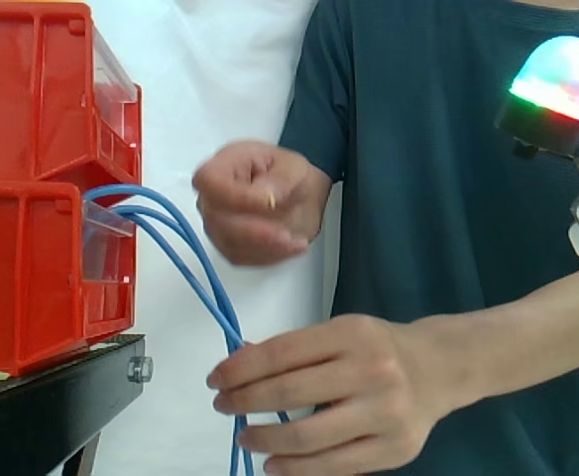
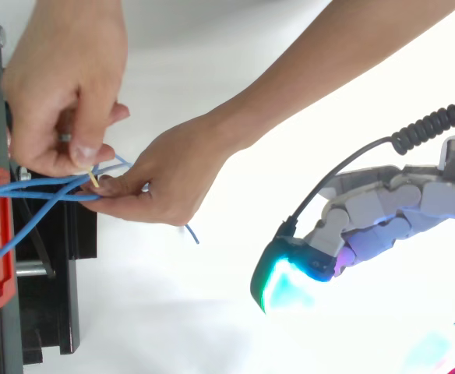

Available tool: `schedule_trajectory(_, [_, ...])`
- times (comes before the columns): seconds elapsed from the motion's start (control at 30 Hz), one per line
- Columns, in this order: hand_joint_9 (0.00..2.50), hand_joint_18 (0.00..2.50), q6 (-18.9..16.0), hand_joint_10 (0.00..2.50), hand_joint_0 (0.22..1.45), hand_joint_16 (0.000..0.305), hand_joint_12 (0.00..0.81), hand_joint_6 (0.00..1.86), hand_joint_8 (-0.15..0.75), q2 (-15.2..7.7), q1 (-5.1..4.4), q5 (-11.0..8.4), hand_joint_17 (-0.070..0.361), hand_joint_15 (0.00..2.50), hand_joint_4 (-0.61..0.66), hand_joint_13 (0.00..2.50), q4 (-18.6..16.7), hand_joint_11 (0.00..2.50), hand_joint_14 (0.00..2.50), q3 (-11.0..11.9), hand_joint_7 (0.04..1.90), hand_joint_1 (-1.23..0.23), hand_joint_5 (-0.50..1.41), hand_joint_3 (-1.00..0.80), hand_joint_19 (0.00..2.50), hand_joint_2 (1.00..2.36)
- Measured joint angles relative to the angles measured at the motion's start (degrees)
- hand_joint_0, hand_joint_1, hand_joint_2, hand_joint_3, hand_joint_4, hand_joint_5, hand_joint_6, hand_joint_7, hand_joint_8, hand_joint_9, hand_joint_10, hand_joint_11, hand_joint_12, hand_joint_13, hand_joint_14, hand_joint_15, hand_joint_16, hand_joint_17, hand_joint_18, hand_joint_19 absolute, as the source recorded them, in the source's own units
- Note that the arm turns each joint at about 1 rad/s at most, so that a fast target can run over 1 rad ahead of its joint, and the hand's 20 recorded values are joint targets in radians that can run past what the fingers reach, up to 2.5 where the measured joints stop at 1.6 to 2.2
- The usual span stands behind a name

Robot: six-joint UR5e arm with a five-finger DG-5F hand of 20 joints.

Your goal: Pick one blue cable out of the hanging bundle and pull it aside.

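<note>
1. A person in a dark shirt (image 1: 448,198) stands behind the work.
2. Two red bins (image 1: 32,198) sit stacked at the left on a black stand (image 1: 42,407).
3. The robot hand (image 2: 383,214) hangs at the right, well apart from the cables. Its fingers (image 2: 344,230) are relaxed and loosely open, holding nothing, and one pad (image 1: 559,79) glows green and red.
4. The person's lower hand (image 1: 339,397) closes around the bundle just below the bins. The upper hand (image 1: 255,203) is in a loose fist, pinching a small yellowish bit (image 1: 271,200).
5. The blue cables (image 1: 185,248) come out between the bins, arch over and drop through the person's lower hand.
</note>
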State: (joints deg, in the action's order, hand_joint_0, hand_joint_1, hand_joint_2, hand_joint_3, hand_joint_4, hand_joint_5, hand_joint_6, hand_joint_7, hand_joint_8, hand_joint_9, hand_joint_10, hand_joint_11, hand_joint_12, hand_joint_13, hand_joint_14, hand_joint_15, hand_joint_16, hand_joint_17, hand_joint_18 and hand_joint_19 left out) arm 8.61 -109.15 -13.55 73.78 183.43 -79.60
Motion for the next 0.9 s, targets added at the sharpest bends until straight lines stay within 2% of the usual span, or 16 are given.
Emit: schedule_trajectory(0.9, [0.72,0.07,0.0,0.01,0.54,0.024,0.254,0.50,0.243,0.0,0.01,-0.04,0.055,0.25,0.17,0.54,0.0,0.18,0.01,0.0,0.81,-0.59,-0.18,-0.42,0.29,1.01])
